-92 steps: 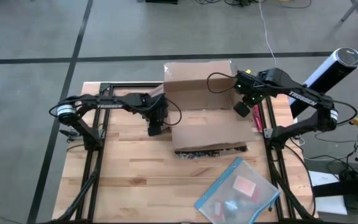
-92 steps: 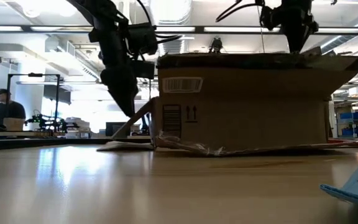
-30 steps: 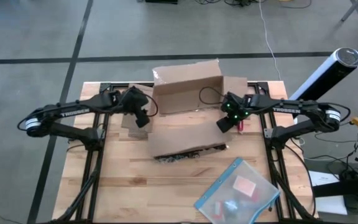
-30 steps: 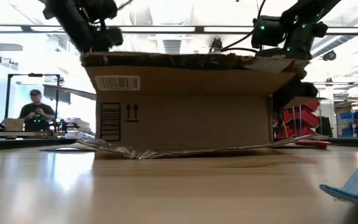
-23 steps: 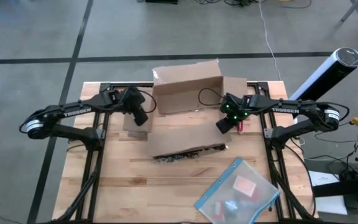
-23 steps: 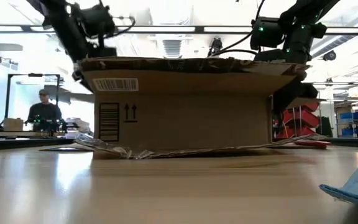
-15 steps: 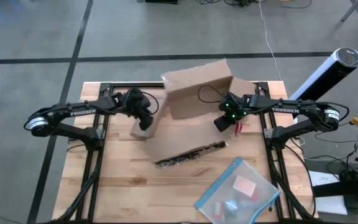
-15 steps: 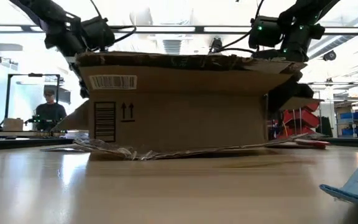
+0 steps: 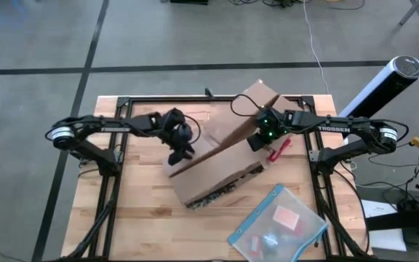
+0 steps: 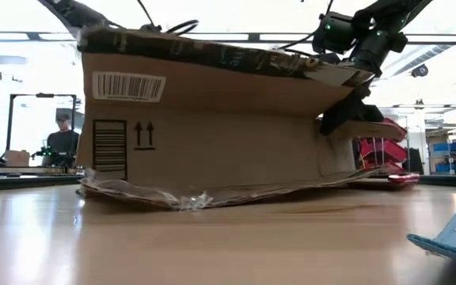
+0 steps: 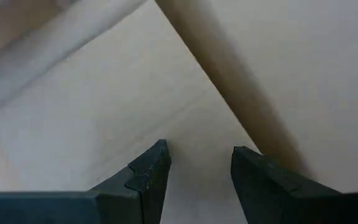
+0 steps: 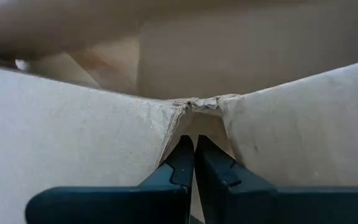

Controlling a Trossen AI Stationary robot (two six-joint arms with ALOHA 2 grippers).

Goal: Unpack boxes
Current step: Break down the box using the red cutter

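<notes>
Brown corrugated cardboard fills both wrist views: the box [image 9: 220, 164] lies skewed across the middle of the table, its barcode end tipped up in the low view. The right gripper [image 12: 194, 163] is shut with nothing between its fingers, at the gap between two flaps at the box's far corner; the left gripper [image 11: 197, 168] is pressed against the opposite end, fingers parted with only bare board between them. To do this well, I judge the right should take a firm pinch while the left steadies the box, so the flap peels rather than the box dragging. Compared with half a second ago, the box has swung round further and its left end has risen; the small red tool [image 9: 277, 149] beside the right gripper is still in view.
</notes>
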